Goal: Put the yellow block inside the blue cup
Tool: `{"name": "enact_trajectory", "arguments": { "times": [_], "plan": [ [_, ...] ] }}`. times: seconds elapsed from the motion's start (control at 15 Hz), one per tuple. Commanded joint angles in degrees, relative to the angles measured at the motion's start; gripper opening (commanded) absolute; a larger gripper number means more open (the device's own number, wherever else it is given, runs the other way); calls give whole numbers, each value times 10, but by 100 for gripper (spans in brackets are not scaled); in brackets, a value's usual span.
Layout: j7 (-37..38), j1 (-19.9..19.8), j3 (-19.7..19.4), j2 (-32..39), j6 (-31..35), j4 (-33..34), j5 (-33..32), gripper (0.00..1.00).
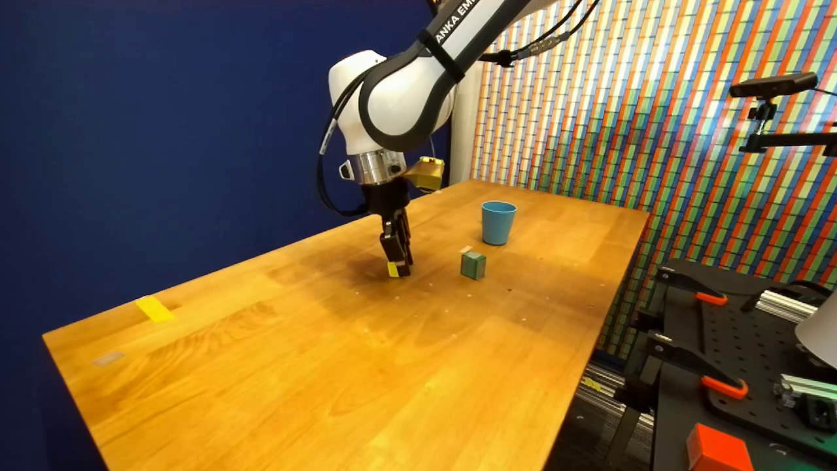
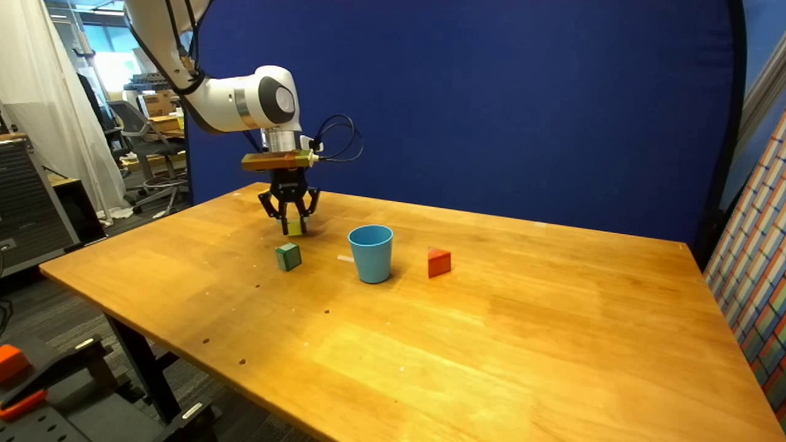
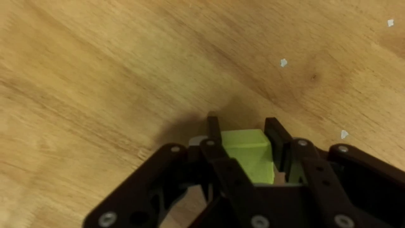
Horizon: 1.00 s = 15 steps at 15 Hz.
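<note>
The yellow block (image 3: 250, 155) is a small bright cube between my two fingers in the wrist view. It also shows at the fingertips in both exterior views (image 1: 393, 269) (image 2: 296, 228). My gripper (image 3: 242, 126) points down and its fingers sit against the block's sides, about one block width apart. The fingers (image 2: 294, 224) are at table level; I cannot tell whether the block touches the table. The light-blue cup (image 2: 371, 256) stands upright, mouth up, apart from the gripper. It also shows in an exterior view (image 1: 497, 224). The cup is out of the wrist view.
A dull green cube (image 2: 288, 256) sits on the wooden table (image 2: 491, 344) near the gripper, and also shows in an exterior view (image 1: 473, 265). A red wedge (image 2: 439, 263) lies beyond the cup. Yellow tape (image 1: 155, 309) is stuck near the table's edge. A blue screen (image 2: 479, 110) stands behind.
</note>
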Motion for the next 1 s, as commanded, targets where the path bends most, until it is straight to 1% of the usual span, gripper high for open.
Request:
{"name": "enact_trajectory", "arguments": {
  "times": [0.0, 0.27, 0.53, 0.73, 0.93],
  "plan": [
    [19, -8, -17, -58, -4, -51, 0, 16],
    [86, -5, -66, -147, 1, -123, -24, 16],
    [145, -17, -102, -240, -8, -190, -47, 16],
    [171, -36, -113, -283, -16, -232, -50, 16],
    [189, -56, -119, -296, -16, -260, -50, 16]
  ]
}}
